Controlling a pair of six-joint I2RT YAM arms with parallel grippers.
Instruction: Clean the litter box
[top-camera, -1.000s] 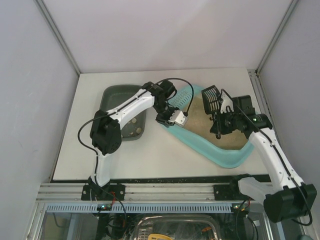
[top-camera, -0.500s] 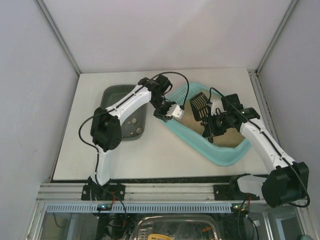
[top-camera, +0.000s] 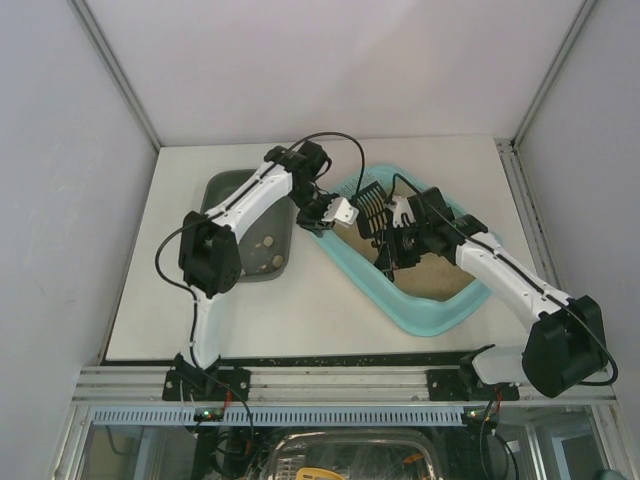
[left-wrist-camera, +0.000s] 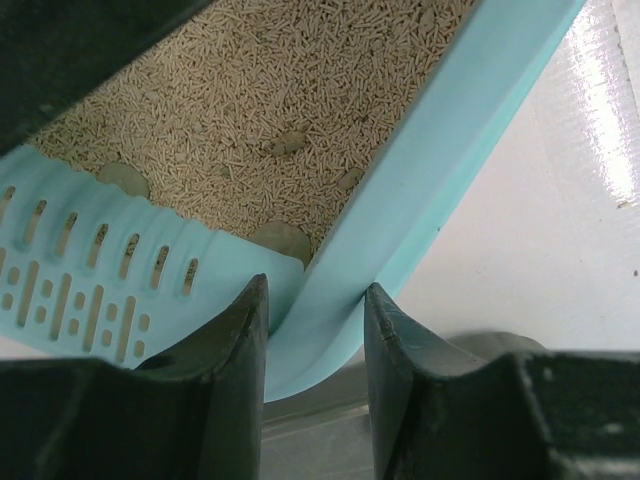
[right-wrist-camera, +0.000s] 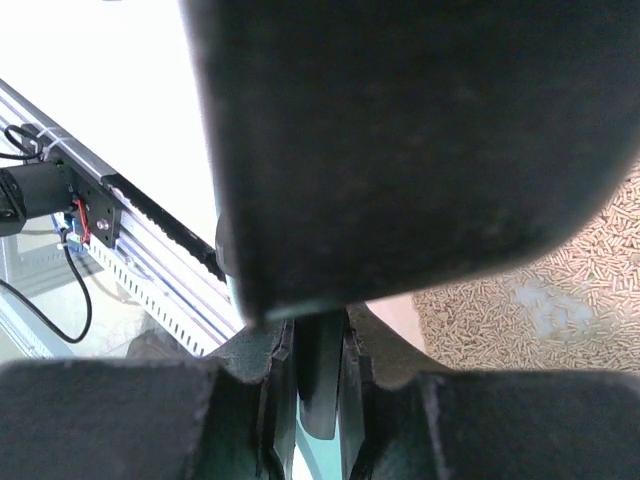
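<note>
Litter box (top-camera: 425, 318) wall is clamped in the left jaws, dark slotted scoop (top-camera: 372, 204) is pinched by its handle in the right jaws, above the litter (left-wrist-camera: 300, 80).

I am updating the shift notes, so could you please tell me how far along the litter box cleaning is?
Done: a few pale lumps lie in the grey-green tray. In hand: the left hand clamps the litter box rim, and the right hand holds the slotted scoop over the litter. Left: several clumps sit in the litter, so it looks partway.
</note>
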